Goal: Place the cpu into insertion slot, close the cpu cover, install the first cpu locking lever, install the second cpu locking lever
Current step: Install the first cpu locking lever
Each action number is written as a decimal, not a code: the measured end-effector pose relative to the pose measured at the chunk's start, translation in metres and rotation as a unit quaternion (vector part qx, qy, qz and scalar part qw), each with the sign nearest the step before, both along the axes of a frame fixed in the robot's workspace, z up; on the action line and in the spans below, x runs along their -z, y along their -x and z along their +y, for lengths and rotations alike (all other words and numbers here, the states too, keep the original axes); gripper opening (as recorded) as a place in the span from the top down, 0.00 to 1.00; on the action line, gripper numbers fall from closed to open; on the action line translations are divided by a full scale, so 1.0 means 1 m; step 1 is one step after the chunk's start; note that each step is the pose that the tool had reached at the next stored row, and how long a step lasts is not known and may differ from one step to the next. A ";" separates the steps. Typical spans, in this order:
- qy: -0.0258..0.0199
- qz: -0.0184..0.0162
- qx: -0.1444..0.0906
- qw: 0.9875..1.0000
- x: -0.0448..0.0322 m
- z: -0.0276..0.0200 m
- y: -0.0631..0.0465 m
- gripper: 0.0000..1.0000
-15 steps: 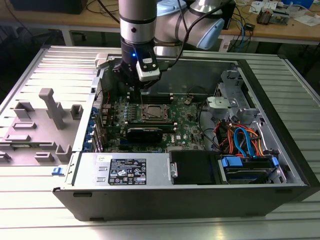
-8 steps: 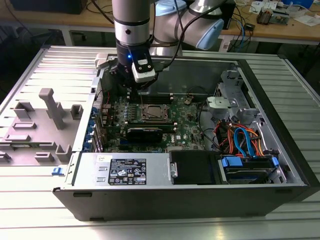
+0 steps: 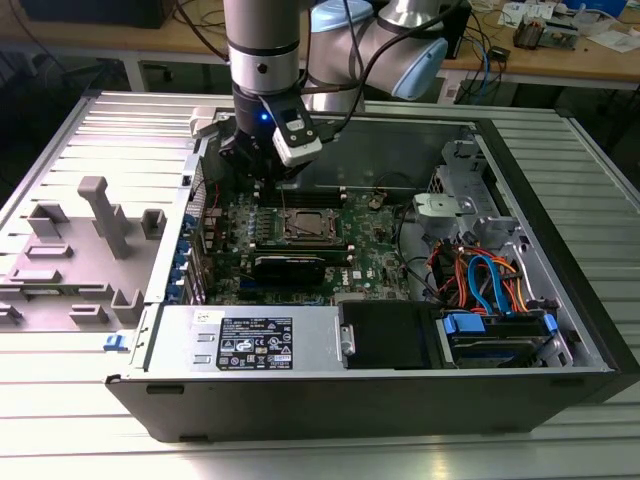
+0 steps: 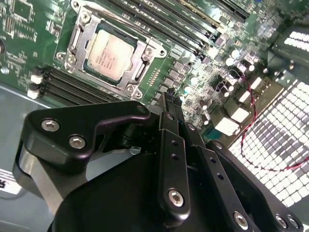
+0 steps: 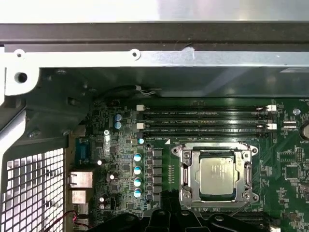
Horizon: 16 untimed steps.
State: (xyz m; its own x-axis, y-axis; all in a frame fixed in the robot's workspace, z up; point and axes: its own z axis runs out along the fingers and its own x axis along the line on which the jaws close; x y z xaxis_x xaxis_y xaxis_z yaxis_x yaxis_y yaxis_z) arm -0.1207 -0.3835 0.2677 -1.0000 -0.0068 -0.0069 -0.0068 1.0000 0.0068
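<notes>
Gripper (image 4: 167, 100) looked pinched shut with nothing in it, hanging over the board (image 5: 120, 159) inside the case (image 3: 560, 250). Right past its tips sat the slot (image 5: 249, 195), with the cpu (image 5: 216, 175) lying flat in it. The cover (image 5: 189, 170) was down around it, chip showing through the window. Beyond that were the memory slots (image 5: 203, 121), then the case wall.
</notes>
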 end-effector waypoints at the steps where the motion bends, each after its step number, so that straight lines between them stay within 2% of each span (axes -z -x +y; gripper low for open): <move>1: 0.000 0.000 -0.001 1.000 0.0002 0.0000 0.000 0.89; 16: 0.000 0.000 -0.002 1.000 0.0005 0.0005 0.001 0.89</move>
State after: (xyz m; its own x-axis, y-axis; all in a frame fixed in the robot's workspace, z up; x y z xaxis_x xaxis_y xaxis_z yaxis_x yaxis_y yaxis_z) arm -0.1212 -0.3830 0.2671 -0.9999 -0.0106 -0.0073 -0.0107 0.9999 0.0072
